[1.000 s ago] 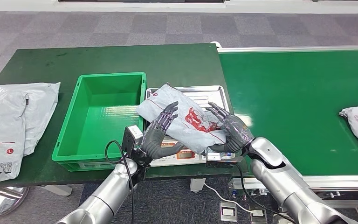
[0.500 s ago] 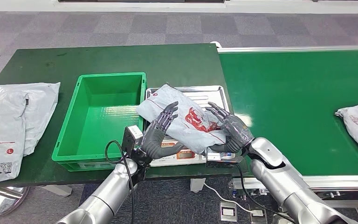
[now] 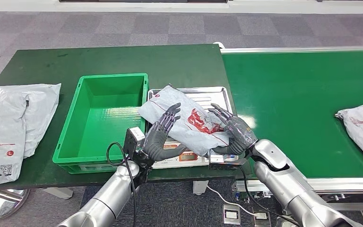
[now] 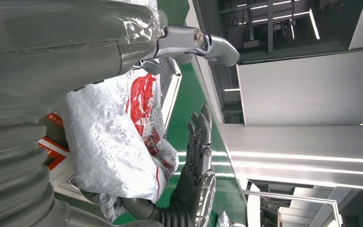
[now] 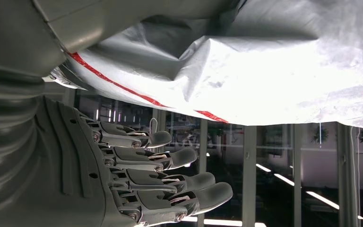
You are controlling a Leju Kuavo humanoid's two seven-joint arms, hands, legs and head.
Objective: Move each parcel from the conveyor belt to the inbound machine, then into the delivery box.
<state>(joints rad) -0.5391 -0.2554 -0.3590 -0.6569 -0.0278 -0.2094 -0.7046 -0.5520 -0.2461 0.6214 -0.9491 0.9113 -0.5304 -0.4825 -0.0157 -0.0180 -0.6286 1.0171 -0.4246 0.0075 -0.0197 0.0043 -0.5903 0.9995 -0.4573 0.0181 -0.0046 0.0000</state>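
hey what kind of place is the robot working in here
Probably a parcel-sorting station: a wide green conveyor belt carries a grey plastic mailer bag, beside a steel weighing tray and a green plastic crate.

Head view bright, even overhead light, sharp all over, shadows soft. White glare patch on conveyor belt (image 3: pixel 297 101) near metal tray (image 3: pixel 217 94); tray shiny too. Left wrist view: ceiling light strips glowing, near hand (image 4: pixel 38 61) blurry. Right wrist view: parcel (image 5: pixel 283 61) blown out white, background dim, fingers (image 5: pixel 170 182) fairly crisp.
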